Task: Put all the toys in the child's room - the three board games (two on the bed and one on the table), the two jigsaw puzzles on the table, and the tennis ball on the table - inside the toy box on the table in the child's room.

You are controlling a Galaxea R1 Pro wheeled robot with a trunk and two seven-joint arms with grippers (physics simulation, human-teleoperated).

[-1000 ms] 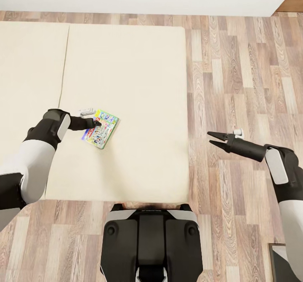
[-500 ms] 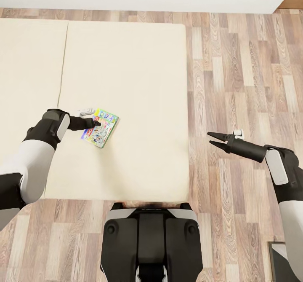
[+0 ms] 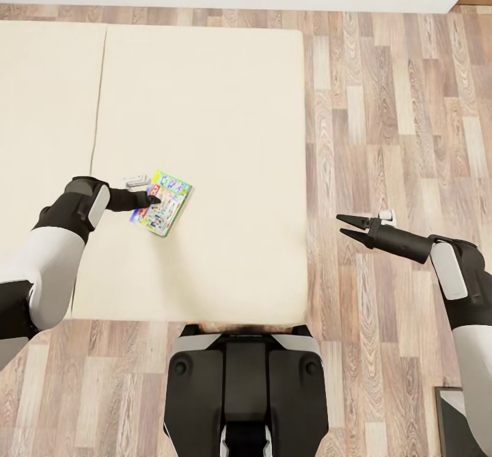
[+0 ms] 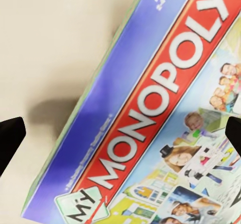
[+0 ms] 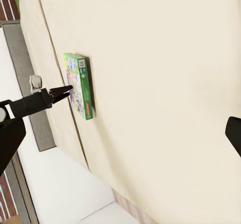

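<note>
Cream bed is carrying a board game printed "MONOPOLY", lying flat. Left tool is reaching low over its cover, tips spread wide. Right tool is hovering over wood floor, parted.

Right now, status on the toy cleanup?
Nothing visibly done: no toy box in view. In hand: left gripper sits open over the Monopoly board game, which lies flat on the bed, not gripped. Right gripper hangs open over the floor. Left: grasp, carry, plus the other toys.
</note>
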